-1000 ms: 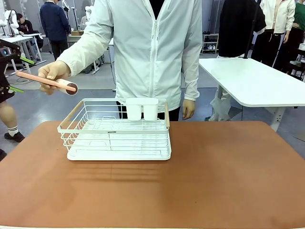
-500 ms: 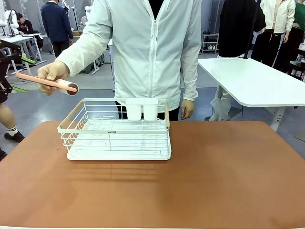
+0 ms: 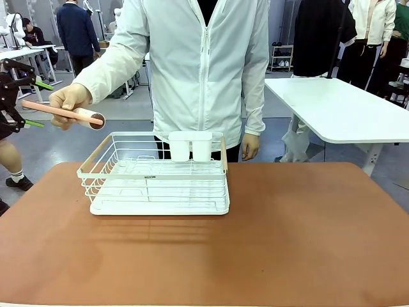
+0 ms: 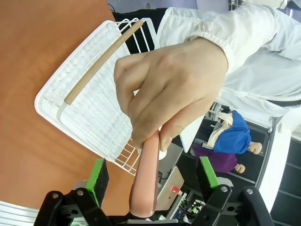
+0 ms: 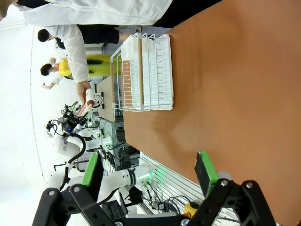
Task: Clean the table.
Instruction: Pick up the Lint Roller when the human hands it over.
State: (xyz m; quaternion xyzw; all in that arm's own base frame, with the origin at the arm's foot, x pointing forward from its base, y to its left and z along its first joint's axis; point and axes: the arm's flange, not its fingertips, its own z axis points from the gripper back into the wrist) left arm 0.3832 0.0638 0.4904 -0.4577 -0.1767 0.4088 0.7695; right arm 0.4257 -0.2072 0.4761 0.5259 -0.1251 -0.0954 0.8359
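The terracotta table (image 3: 287, 243) spans the front view. At its far side a person's hand (image 3: 69, 97) holds out a lint roller (image 3: 61, 110) with a pink handle and a white head, pointing its handle end left. My left gripper (image 3: 36, 103) hangs at the far left, above and beyond the table's left edge. It is open around that handle's tip. In the left wrist view the pink handle (image 4: 146, 183) sits between the green pads (image 4: 99, 174) with a gap on each side, and the hand (image 4: 164, 89) still grips it. My right gripper (image 5: 150, 174) is open over the table (image 5: 235, 94), holding nothing.
A white wire dish rack (image 3: 156, 173) with wooden handles stands at the table's far left-centre, two white cups (image 3: 190, 146) hooked on its back rim. It also appears as the rack (image 4: 89, 108) and the rack (image 5: 146, 75). A white desk (image 3: 345, 109) stands beyond at right.
My left gripper's fingers have come closer together around the handle's tip. The person's hand and the roller have stayed in about the same place.
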